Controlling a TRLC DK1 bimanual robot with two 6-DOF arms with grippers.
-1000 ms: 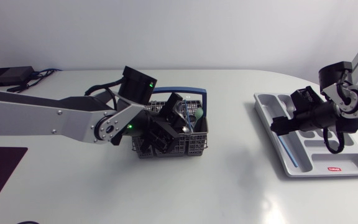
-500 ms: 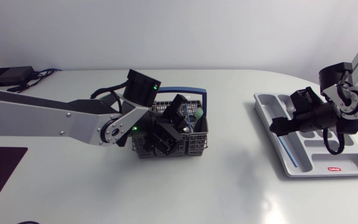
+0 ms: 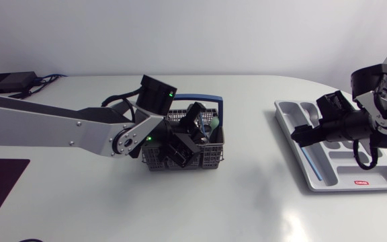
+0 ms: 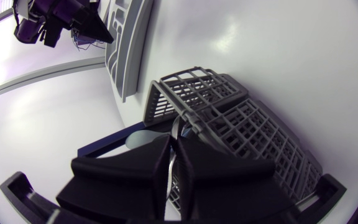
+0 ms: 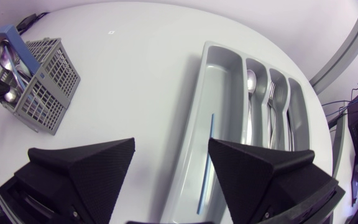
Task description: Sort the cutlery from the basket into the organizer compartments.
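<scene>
The left pincer [image 3: 179, 144] is down inside the grey basket [image 3: 213, 156] at the middle of the surface [image 3: 247, 202], its fingers clenched on a thin metal handle [image 4: 178, 126] among the other cutlery. To the right, the right pincer [image 3: 301, 136] hangs released, fingers wide apart, over the left edge of the organizer [image 3: 285, 109]. The organizer's compartments hold a blue stick [image 5: 206, 162], a spoon [image 5: 251, 79] and forks [image 5: 272, 96].

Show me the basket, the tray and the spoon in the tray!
basket [image 5: 50, 98], right wrist view, grey mesh wall.
tray [image 5: 224, 81], right wrist view, bare floor.
spoon [image 5: 252, 79], right wrist view, its bowl.
</scene>
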